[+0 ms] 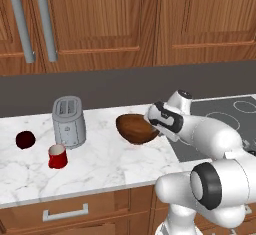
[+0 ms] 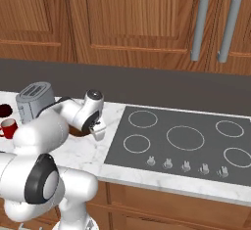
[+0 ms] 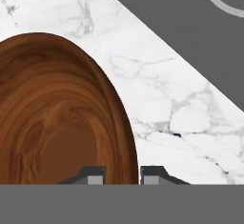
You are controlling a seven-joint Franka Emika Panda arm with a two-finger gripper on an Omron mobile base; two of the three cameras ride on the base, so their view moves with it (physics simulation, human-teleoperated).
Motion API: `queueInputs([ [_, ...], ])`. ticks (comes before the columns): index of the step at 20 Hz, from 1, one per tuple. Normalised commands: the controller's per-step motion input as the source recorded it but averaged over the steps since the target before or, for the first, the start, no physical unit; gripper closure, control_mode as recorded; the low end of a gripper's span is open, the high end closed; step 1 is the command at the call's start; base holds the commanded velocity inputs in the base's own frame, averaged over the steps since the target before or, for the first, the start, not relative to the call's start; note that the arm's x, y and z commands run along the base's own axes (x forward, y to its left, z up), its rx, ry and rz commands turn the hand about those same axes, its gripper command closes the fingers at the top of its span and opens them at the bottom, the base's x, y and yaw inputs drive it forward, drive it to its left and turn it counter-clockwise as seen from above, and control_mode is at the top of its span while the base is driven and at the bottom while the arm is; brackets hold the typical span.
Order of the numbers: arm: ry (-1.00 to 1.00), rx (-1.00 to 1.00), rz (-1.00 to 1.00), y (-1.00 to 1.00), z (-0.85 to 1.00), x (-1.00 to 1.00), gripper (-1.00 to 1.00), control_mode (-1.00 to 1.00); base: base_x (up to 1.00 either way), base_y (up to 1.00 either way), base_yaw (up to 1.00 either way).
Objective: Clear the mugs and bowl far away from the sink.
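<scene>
End effector (image 3: pixel 122 174) pinched the bowl (image 1: pixel 137 128) rim, one finger each side; bowl tilted, at the stovetop's (image 1: pixel 225 116) 9 o'clock on the bench (image 1: pixel 100 164). Red mug (image 1: pixel 57 157) and maroon mug (image 1: pixel 25 139) sat untouched at the toaster's (image 1: pixel 68 121) 7 and 9 o'clock. Nothing looked cleared yet.

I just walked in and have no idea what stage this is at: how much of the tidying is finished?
Nothing looks finished. In hand: the pincer is closed on the rim of the wooden bowl, one tip inside and one outside, and the bowl sits tilted beside the stovetop. Left: the red mug and the dark maroon mug sit untouched on the counter by the toaster.
</scene>
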Motion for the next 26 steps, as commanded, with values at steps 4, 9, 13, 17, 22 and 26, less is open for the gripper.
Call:
queueInputs([
  [4, -0.07, -0.08, 0.00, 0.00, -0.04, 0.06, 1.00, -1.00, 0.00, 0.00, 0.00],
  [9, -0.10, -0.11, 0.00, 0.00, -0.04, 0.00, 1.00, -1.00, 0.00, 0.00, 0.00],
  [13, -0.09, -0.07, 0.00, 0.00, -0.10, 0.00, 1.00, -1.00, 0.00, 0.00, 0.00],
  [17, -0.06, -0.04, 0.00, 0.00, -0.14, 0.01, 1.00, -1.00, 0.00, 0.00, 0.00],
  [22, -0.05, -0.01, 0.00, 0.00, -0.08, 0.14, -1.00, -1.00, 0.00, 0.00, 0.00],
  [26, -0.05, 0.00, 0.00, 0.00, 0.00, 0.17, -1.00, -1.00, 0.00, 0.00, 0.00],
])
